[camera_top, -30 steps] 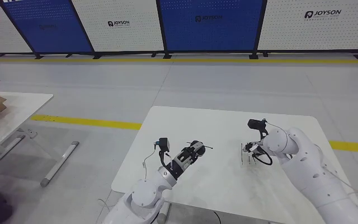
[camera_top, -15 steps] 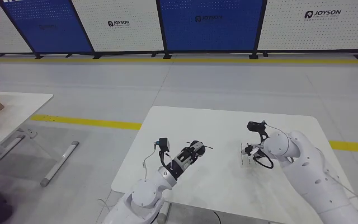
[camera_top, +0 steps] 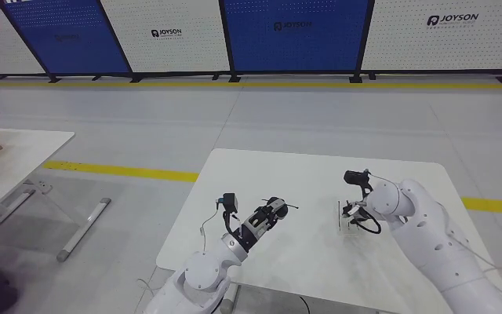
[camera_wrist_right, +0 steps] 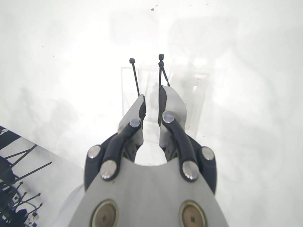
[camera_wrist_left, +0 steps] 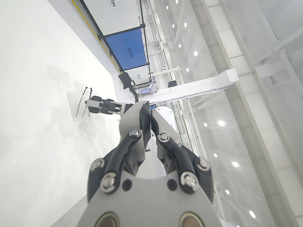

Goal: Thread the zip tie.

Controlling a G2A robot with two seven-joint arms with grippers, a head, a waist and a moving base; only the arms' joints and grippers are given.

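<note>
Right gripper (camera_wrist_right: 152,94) shifted; it partly hides zip ties (camera_wrist_right: 135,76).

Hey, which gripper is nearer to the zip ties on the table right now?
Right. The right gripper hangs directly over the zip ties, its fingers just above them. The left gripper sits well apart from them, off to one side.

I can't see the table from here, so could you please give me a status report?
Left end effector shut, holding a zip tie, off to the side. Right end effector slightly open, over three zip ties on clear tray. Nothing seen blocking it.
</note>
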